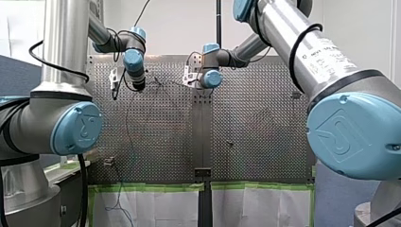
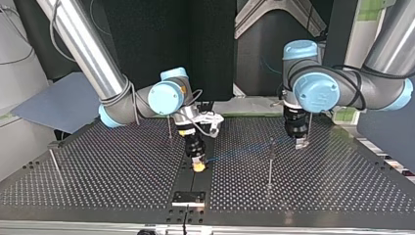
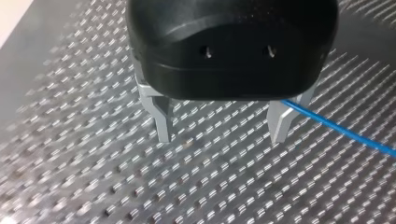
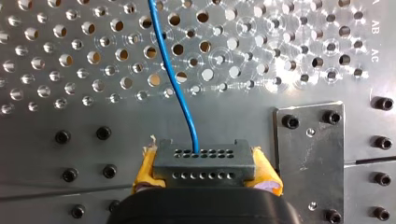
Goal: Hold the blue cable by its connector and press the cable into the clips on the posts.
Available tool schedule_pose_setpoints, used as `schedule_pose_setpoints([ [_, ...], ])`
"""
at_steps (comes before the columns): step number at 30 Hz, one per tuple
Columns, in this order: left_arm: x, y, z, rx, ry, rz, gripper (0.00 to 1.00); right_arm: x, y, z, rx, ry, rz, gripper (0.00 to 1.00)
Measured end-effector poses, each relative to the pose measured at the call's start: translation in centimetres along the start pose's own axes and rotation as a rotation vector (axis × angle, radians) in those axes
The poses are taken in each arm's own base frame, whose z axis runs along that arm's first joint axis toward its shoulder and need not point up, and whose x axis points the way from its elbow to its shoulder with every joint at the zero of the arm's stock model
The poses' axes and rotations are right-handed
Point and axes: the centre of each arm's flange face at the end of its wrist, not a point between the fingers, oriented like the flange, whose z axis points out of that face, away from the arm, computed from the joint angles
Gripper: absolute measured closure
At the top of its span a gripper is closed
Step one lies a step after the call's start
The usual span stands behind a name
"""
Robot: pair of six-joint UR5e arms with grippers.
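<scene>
Cable (image 4: pixel 175 79): one, blue | connector (image 4: pixel 203 158): one, clamped in right tool (image 4: pixel 206 169) | left tool (image 3: pixel 220 134): spread, empty

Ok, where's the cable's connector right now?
The connector is clamped between my right gripper's yellow-padded fingers, low over the table's centre strip in the top view, the blue cable leading away from it.

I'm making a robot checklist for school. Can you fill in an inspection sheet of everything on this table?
Surface: perforated metal table.
Job's things: blue cable runs from a grey connector; thin posts stand upright.
Clutter: nothing seen.
Hands: my right hand clamps the connector; my left hand is open, the cable beside one finger.
Cables: black cables loop round the arms.
Surroundings: green-taped white sheets at the table's edge.
</scene>
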Motion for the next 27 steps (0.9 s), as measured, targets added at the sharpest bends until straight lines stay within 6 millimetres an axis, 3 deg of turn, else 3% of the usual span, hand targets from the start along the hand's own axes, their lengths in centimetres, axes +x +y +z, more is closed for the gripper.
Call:
schedule_pose_setpoints([
  [7,1.0,-0.4,-3.0,0.037,0.013,0.015,0.0,0.0,-0.5,-0.1,0.007,-0.002,0.0,1.0],
  [16,-1.3,-1.3,-6.7,0.092,-0.05,0.003,0.0,-0.2,-1.5,-0.4,0.021,-0.007,0.0,1.0],
  [27,-1.8,-3.4,-8.0,0.177,-0.091,0.002,0.0,-0.3,-2.6,-0.7,0.034,-0.012,0.004,1.0],
])
